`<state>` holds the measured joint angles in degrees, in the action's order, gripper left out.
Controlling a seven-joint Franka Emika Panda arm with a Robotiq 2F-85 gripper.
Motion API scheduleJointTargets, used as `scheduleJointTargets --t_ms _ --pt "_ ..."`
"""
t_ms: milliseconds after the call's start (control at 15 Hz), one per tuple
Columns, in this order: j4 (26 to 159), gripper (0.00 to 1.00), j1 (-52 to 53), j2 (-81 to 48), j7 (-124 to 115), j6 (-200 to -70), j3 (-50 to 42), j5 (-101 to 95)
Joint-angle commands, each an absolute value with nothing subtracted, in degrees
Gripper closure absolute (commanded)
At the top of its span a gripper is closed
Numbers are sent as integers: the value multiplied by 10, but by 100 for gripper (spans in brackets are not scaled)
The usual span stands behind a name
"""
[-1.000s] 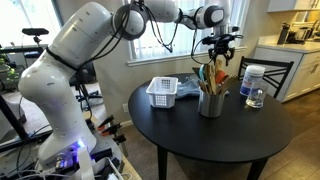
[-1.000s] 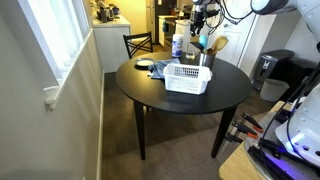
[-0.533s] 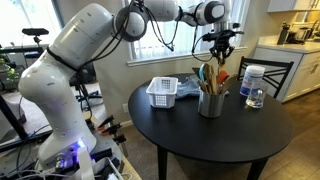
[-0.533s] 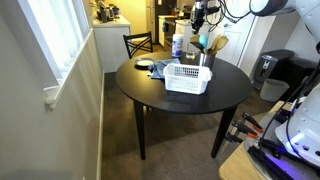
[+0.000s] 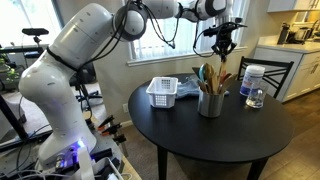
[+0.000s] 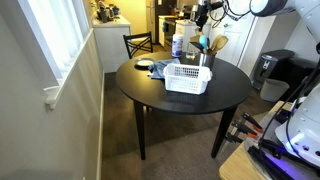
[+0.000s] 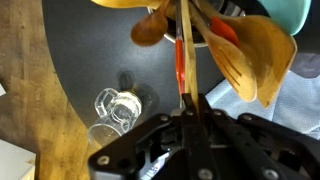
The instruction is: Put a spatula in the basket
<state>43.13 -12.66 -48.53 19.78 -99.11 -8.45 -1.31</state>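
Note:
In the wrist view my gripper (image 7: 187, 103) is shut on the thin light-tan wooden handle of the spatula (image 7: 184, 45). The handle runs straight down into the grey utensil holder (image 5: 210, 101) among wooden spoons (image 7: 255, 55); its head is hidden there. In both exterior views the gripper (image 5: 222, 42) (image 6: 203, 18) hangs above the holder (image 6: 205, 57). The white slotted basket (image 5: 163, 92) (image 6: 186, 77) stands on the round black table (image 5: 215, 140) beside the holder, with nothing showing in it.
A clear glass jar (image 7: 115, 108) and a white container with a blue label (image 5: 253, 84) stand next to the holder. A dark chair (image 5: 272, 70) is behind the table. A small light plate and a blue cloth lie near the table's far edge.
The jaws have closed on the spatula's handle, and the gripper has risen a little above the utensil holder.

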Motion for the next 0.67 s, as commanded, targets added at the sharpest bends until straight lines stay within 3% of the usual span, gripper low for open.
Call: scheduleJointTargets --t_ms 0,600 --pt "437 95 -118 -449 206 -946 -95 -31" --pt "440 95 -91 -368 220 -969 -80 -23"
